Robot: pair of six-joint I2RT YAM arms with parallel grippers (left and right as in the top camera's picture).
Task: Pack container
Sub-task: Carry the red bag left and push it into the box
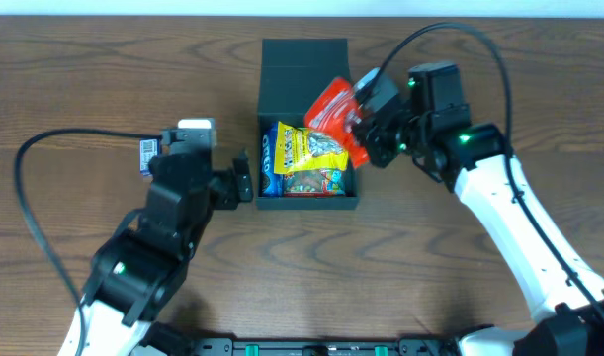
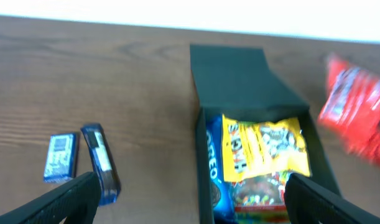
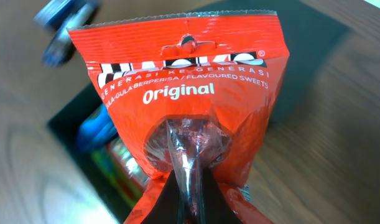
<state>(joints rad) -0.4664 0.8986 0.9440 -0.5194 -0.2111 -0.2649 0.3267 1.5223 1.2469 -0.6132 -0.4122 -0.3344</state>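
- The container (image 1: 303, 64) sits on the table (image 1: 84, 79) near the middle of its far edge. It is open at the top, with its flap lid folded back toward that edge.
- The right gripper (image 1: 359, 124) hangs just above the container's far right corner. Its jaws are pressed together, pinching a red sweets packet (image 1: 333, 109) by its lower end.
- From the right wrist, the packet (image 3: 190, 93) stands upright between the fingers (image 3: 190, 168). Its top seam is uppermost and the word "Original" faces the camera. The dark box (image 3: 301, 31) lies behind and below it.
- The red packet is tilted over the right rear part of the opening and partly covers the hinge line of the lid. Whether it touches the rim cannot be told.
- Inside the container a yellow packet (image 1: 306, 148) lies on top. A blue biscuit packet (image 1: 269, 158) stands on edge along the left wall, and a multicoloured packet (image 1: 316, 181) shows at the near end.
- The left gripper (image 1: 244, 178) is just beside the container's left wall, near its front left corner, and is apart from it. Its jaws are spread wide and hold nothing.
- From the left wrist the two dark fingers (image 2: 59, 199) frame the view, with the container (image 2: 233, 74) ahead and to the right.
- Two small blue packets (image 2: 60, 157) lie side by side on the table left of the container, well apart from it.
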